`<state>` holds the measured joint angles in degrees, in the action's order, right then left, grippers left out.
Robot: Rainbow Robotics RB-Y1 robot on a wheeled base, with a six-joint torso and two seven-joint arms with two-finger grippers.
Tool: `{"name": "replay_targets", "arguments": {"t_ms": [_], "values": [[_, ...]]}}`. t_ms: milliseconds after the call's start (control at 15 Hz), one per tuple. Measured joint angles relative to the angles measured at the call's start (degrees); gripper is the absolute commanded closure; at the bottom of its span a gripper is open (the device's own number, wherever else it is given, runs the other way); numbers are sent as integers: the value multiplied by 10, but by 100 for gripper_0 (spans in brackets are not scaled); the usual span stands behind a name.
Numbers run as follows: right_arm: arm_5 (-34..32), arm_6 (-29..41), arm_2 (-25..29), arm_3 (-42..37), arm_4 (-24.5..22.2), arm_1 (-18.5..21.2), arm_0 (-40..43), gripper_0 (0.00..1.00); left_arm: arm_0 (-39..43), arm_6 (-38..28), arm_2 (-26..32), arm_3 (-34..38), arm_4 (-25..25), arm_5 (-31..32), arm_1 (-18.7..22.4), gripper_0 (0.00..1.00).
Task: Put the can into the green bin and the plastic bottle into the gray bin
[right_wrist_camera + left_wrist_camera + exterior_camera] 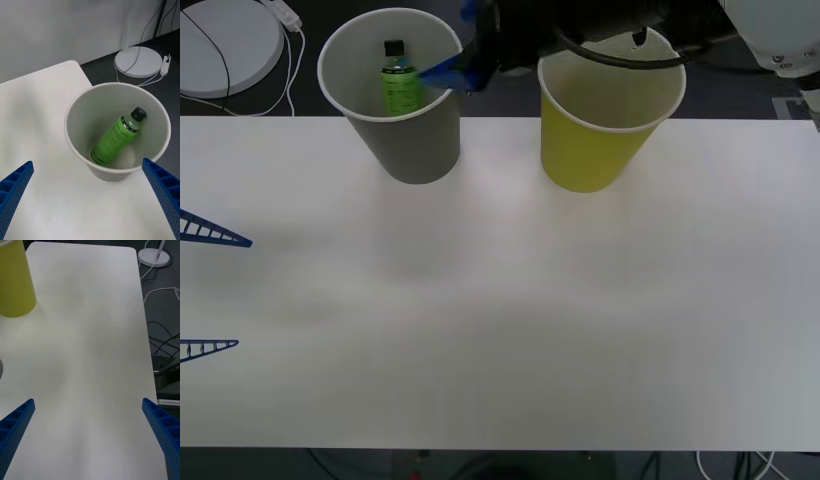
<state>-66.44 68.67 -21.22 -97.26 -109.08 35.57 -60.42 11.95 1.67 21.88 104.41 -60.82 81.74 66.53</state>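
Where the white surface (500, 320) runs broad and bare toward the near edge, plenty of open room; both bins stand close to the far edge, well apart from each other. Left tool (210, 290) at the surface's left edge, blue fingers (15, 427) spread wide, holding nothing. Right tool (90, 195) above the gray bin (415, 150), fingers (163, 187) wide apart and empty, one blue tip at the rim in the front view. Inside the gray bin, the plastic bottle (116, 140), leaning against the wall, black cap up. Green bin (595, 150) upright to the right, inside partly hidden by the arm and a black cable (620, 58).
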Motion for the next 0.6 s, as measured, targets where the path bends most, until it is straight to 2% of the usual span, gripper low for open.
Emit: {"name": "replay_targets", "arguments": {"t_ms": [333, 600], "values": [[0, -50, 46, -101, 60, 57, 114, 0, 0, 0, 0, 0, 0, 0, 0, 0], [0, -73, 83, -188, 76, 107, 204, 0, 0, 0, 0, 0, 0, 0, 0, 0]]}}
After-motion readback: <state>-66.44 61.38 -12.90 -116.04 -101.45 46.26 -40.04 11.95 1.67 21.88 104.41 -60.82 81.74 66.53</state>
